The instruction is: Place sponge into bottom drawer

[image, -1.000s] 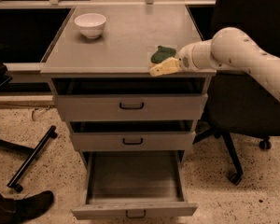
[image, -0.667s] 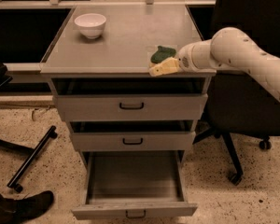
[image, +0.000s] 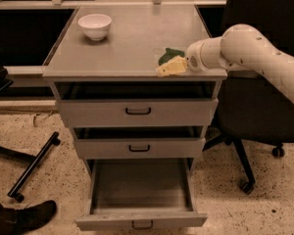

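Note:
The sponge [image: 169, 55] lies near the front right corner of the grey cabinet top [image: 127, 43]; its dark green layer shows. My gripper [image: 170, 67] reaches in from the right on the white arm [image: 245, 48] and sits right against the sponge's front side, at the edge of the top. Whether it holds the sponge is unclear. The bottom drawer [image: 142, 222] is pulled far out below, and its inside shows nothing in it.
A white bowl [image: 94, 26] stands at the back left of the top. The two upper drawers [image: 137, 112] are slightly ajar. A black office chair [image: 264, 111] stands right of the cabinet. A black bar [image: 34, 165] and a shoe [image: 27, 217] lie on the floor at left.

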### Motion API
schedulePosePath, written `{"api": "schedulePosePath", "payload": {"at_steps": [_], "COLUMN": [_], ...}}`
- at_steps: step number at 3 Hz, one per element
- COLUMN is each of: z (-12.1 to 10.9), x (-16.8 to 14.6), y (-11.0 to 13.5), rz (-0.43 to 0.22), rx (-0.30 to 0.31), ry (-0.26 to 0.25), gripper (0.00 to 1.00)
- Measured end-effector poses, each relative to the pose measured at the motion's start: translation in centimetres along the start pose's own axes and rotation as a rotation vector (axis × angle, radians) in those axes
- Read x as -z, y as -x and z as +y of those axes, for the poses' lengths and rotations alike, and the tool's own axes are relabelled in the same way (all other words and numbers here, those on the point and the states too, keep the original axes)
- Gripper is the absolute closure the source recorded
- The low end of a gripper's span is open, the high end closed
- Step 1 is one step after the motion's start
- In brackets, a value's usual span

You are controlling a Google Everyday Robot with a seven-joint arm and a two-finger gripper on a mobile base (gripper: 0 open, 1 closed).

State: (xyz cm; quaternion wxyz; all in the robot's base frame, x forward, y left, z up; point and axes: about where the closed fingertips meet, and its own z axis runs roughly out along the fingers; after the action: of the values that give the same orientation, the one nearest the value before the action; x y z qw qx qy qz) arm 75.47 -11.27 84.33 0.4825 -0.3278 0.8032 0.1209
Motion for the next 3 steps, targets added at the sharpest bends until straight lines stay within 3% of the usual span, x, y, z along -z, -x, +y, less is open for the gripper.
{"api": "schedulePosePath", "payload": {"at_steps": [1, 3], "z": [0.00, 0.01], "x": [0.00, 0.00], "y": [0.00, 0.00], "rz": [0.000, 0.000], "rx": [0.000, 0.000], "ry": [0.000, 0.000], "gripper": [0.19, 0.65]}}
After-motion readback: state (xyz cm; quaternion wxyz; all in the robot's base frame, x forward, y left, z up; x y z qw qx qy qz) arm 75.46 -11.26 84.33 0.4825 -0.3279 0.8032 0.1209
